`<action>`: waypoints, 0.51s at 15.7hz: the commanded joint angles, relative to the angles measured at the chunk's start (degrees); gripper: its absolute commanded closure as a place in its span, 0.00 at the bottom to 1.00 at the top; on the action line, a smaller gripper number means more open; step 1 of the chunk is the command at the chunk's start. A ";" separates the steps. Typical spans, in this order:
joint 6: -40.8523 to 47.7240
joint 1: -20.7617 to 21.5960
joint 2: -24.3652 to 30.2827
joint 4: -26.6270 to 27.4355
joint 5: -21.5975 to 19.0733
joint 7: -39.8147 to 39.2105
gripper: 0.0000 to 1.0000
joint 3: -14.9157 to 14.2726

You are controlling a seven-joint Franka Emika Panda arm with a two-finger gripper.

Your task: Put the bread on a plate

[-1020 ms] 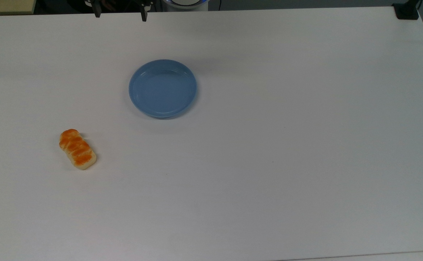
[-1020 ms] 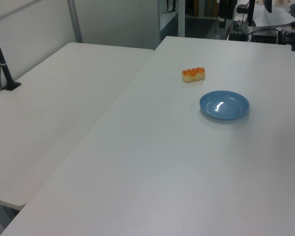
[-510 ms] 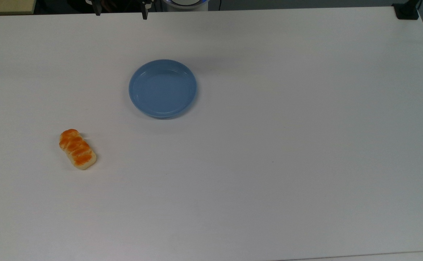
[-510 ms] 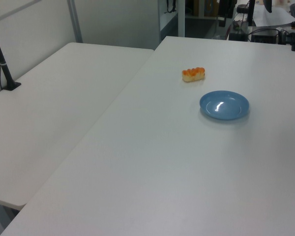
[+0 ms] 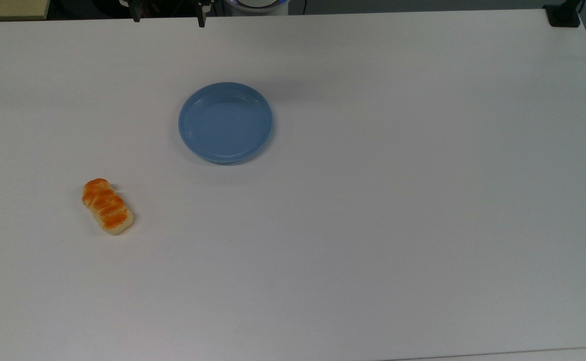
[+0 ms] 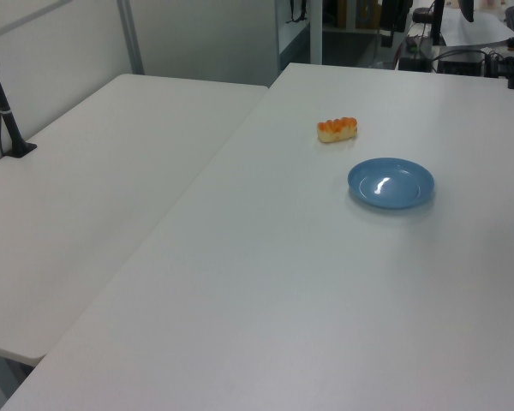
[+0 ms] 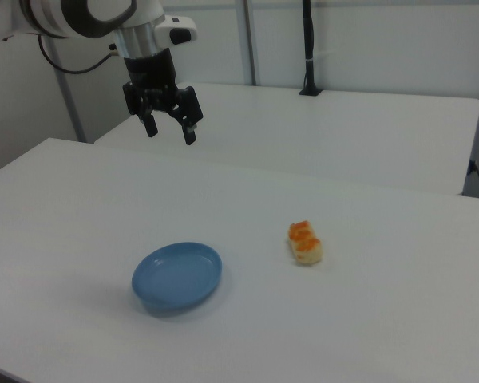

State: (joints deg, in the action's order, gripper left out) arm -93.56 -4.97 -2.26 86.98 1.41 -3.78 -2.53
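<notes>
In the top view, going from left to right, the bread [image 5: 107, 206] lies flat on the white desk [image 5: 373, 225] toward the top view's left, its orange-brown glazed top facing up and its long axis slanting from upper left to lower right. Further right and higher in the top view sits the plate [image 5: 226, 122], light blue and round, with nothing in it, well apart from the bread. At the top edge of the top view, above the plate and a little to its left, the two dark fingertips of the pincer [image 5: 167, 19] point down, spread wide with nothing between them. In the right view the order is reversed: the pincer [image 7: 169, 130] hangs from the arm high above the desk at the right view's left, fingers parted and empty; the plate [image 7: 177, 277] rests below it and slightly to the right, and the bread [image 7: 305, 242] lies further to the right view's right, far from the pincer and not touching the plate. In the left view the bread [image 6: 337, 129] lies beyond the plate [image 6: 391, 182], up and to the left view's left of it.
</notes>
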 commanded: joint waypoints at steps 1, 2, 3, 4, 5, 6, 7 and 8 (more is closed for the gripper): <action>0.14 0.84 0.68 0.47 0.18 0.79 0.00 -0.28; 0.14 0.84 0.68 0.47 0.18 0.71 0.00 -0.28; 0.05 0.84 0.50 0.47 0.18 0.71 0.00 -0.28; -0.12 0.84 0.50 0.47 0.18 0.71 0.00 -0.28; -0.21 0.84 0.50 0.47 0.09 0.71 0.00 -0.28; -0.21 0.84 0.50 0.47 0.09 0.62 0.00 -0.28; -0.21 0.84 0.50 0.47 0.09 0.62 0.00 -0.28; -0.21 0.84 0.41 0.47 0.09 0.62 0.00 -0.28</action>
State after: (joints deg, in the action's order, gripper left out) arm -93.56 -4.97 -2.28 86.99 1.41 -3.78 -2.53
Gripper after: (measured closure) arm 0.000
